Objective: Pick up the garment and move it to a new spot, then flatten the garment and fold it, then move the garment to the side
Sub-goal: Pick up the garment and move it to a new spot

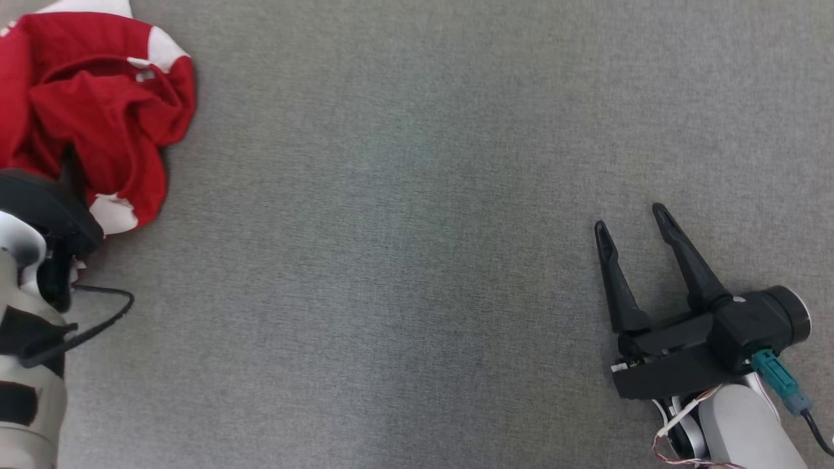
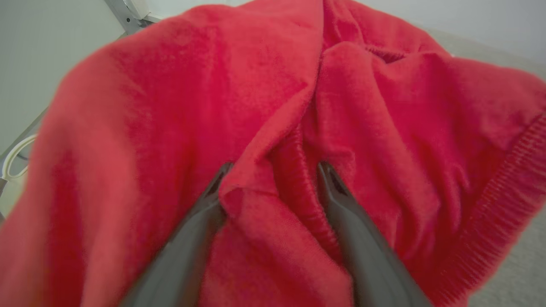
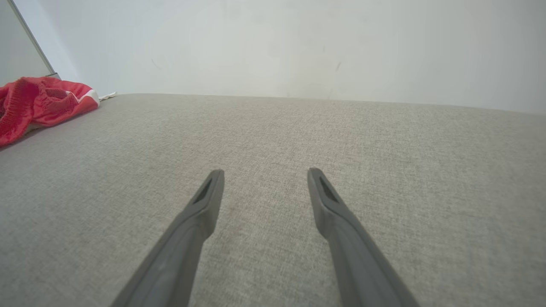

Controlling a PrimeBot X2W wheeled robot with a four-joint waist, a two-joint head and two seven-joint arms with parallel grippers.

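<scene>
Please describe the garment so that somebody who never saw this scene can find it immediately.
Look at the wide grey fabric surface and go to its far left part, where the open left gripper reaches. There lies a crumpled red garment with white trim. Its bright red sets it apart from the plain grey around it.

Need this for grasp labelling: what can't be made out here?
- Garment: cut off by the head view's left and top edges; its type is unclear.
- Left gripper: jaws' tips sunk in folds, left wrist view; the head view shows a finger reaching past the wrist into the cloth.
</scene>
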